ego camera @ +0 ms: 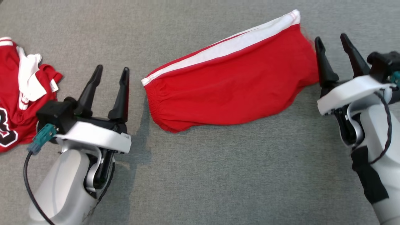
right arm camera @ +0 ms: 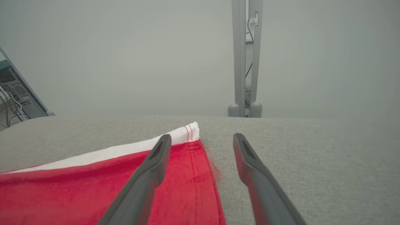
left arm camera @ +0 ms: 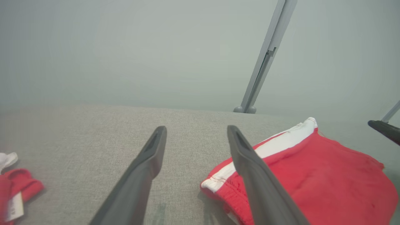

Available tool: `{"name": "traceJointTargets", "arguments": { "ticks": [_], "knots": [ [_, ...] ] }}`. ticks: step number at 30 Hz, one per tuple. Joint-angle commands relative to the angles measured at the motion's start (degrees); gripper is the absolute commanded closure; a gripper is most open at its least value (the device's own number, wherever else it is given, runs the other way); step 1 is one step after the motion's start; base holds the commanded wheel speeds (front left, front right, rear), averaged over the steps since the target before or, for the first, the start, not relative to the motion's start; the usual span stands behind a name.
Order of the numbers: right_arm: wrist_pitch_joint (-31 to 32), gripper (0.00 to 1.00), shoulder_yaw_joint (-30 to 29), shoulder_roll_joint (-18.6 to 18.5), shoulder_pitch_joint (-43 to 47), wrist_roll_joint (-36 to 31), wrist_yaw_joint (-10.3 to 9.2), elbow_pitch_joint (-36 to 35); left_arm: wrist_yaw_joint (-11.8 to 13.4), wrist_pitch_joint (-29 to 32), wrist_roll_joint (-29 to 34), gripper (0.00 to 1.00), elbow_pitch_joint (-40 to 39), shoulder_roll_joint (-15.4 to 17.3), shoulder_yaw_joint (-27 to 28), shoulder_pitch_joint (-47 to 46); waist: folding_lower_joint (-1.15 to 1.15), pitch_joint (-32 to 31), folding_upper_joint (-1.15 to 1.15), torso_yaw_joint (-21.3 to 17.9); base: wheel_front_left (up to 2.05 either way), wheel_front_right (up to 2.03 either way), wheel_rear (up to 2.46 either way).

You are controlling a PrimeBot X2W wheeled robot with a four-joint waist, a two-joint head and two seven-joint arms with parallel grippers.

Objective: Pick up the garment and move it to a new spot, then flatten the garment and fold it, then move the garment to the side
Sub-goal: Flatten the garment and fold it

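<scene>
Folded red shorts with a white side stripe (ego camera: 231, 81) lie flat on the grey table, slanting up to the right. My left gripper (ego camera: 112, 72) stands open just left of the elastic waistband, holding nothing. In the left wrist view the red shorts (left arm camera: 312, 175) lie to the right of the open left gripper (left arm camera: 197, 131), partly behind its right finger. My right gripper (ego camera: 332, 39) is open at the hem end of the shorts. In the right wrist view the open right gripper (right arm camera: 202, 138) straddles the hem edge of the red shorts (right arm camera: 184, 187), above the cloth.
A crumpled red and white jersey (ego camera: 18, 93) lies at the table's left edge, also seen as a jersey (left arm camera: 15, 193) in the left wrist view. Grey frame posts (right arm camera: 245, 59) stand behind the table's far edge. Bare grey table (ego camera: 234, 175) spreads in front of the shorts.
</scene>
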Motion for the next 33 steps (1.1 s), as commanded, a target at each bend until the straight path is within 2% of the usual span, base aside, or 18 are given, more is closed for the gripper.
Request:
{"name": "traceJointTargets", "arguments": {
  "ticks": [1, 8, 16, 23, 30, 33],
  "knots": [
    [-0.48, 0.00, -0.76, -0.35, 2.59, -1.46, 0.01, -2.66, 0.89, -0.38, 1.32, 0.00, -1.44, 0.74, 1.07, 1.63, 0.00, -1.60, 0.00, -1.52, 0.00, 0.00, 0.00],
    [-0.49, 0.00, -4.84, 1.26, 13.85, -6.67, 0.01, -13.52, 2.37, -0.43, 5.91, 0.00, -7.12, 2.18, 3.84, 8.57, 0.00, -4.38, 0.00, -3.35, 0.00, 0.00, 0.00],
    [0.92, 0.00, -7.69, 3.11, 21.46, -9.46, 0.01, -19.93, 2.99, -0.45, 6.51, 0.00, -7.74, 2.69, 4.80, 12.86, 0.00, -5.94, 0.00, -3.76, 0.00, 0.00, 0.00],
    [2.80, 0.00, -9.14, 4.00, 23.55, -10.06, 0.01, -22.39, 2.87, -0.45, 6.58, 0.00, -7.25, 2.30, 4.37, 12.72, 0.00, -6.71, 0.00, -2.84, 0.00, 0.00, 0.00],
    [5.29, 0.00, -9.58, 2.30, 21.42, -10.48, 0.01, -22.26, 2.32, -0.35, 6.80, 0.00, -7.03, 1.83, 3.47, 10.82, 0.00, -5.94, 0.00, -0.96, 0.00, 0.00, 0.00],
    [6.54, 0.00, -8.93, 0.97, 18.47, -10.53, 0.01, -19.78, 2.17, -0.36, 7.10, 0.00, -7.08, 1.41, 3.08, 9.66, 0.00, -4.56, 0.00, 0.05, 0.00, 0.00, 0.00]
  ]
}}
